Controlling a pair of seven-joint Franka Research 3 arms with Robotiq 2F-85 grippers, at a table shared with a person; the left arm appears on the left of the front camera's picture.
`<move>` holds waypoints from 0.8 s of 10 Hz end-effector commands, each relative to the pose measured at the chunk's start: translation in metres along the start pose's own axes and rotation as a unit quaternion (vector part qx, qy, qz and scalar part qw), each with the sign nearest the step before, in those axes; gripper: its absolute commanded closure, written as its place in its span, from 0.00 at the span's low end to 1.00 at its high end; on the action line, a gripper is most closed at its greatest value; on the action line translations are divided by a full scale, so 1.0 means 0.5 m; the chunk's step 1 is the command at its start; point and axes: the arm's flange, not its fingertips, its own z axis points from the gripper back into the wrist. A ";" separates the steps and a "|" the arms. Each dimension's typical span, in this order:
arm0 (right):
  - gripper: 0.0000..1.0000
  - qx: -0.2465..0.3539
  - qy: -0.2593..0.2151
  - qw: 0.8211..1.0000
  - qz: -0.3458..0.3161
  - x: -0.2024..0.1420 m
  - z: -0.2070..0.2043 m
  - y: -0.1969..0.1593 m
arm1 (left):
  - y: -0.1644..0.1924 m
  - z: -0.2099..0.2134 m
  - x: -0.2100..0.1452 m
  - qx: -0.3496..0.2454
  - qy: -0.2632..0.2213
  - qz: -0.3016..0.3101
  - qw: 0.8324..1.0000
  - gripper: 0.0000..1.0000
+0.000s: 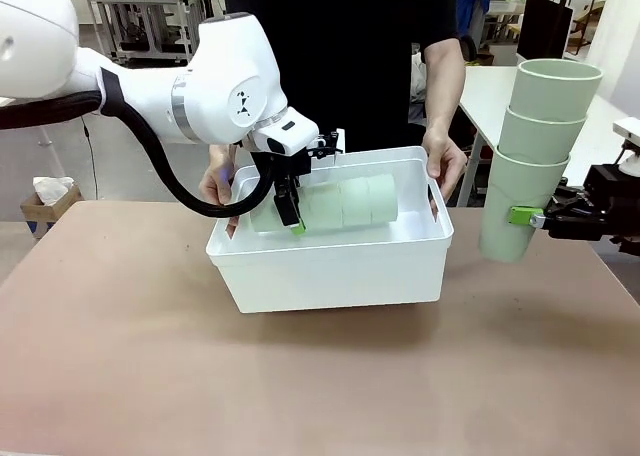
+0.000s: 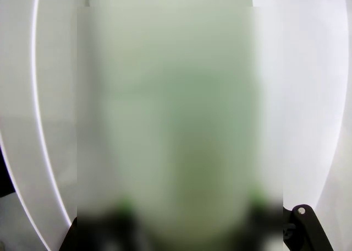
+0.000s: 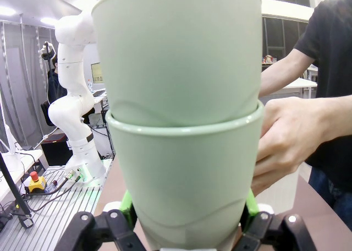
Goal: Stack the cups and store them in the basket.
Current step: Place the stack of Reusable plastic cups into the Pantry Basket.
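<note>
A stack of pale green cups (image 1: 345, 201) lies on its side inside the white basket (image 1: 330, 271). My left gripper (image 1: 292, 216) reaches down into the basket and is shut on the stack's left end. In the left wrist view the cup (image 2: 176, 124) is blurred and very close, between the green pads, with the basket's white wall (image 2: 33, 124) around it. At the right, my right gripper (image 1: 522, 217) is shut on the lowest of three nested upright cups (image 1: 535, 146), held above the table beside the basket. The same cups (image 3: 181, 152) stand between the right gripper's (image 3: 187, 223) fingers.
A person in black stands at the far side and holds the basket by both short ends, one hand (image 1: 218, 188) on the left and the other hand (image 1: 446, 161) on the right. The brown table (image 1: 300, 376) lies open in front of the basket.
</note>
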 end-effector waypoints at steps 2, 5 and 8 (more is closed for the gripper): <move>0.14 -0.001 0.000 1.000 0.005 0.010 -0.002 0.000 | -0.001 0.007 0.000 0.038 0.009 0.004 0.999 0.00; 0.14 -0.001 0.000 1.000 0.005 0.010 -0.002 0.000 | -0.009 0.042 0.004 0.032 -0.016 0.000 0.999 0.00; 0.14 -0.001 0.000 1.000 0.005 0.010 -0.002 0.000 | -0.026 0.134 -0.013 0.009 -0.082 -0.008 0.997 0.00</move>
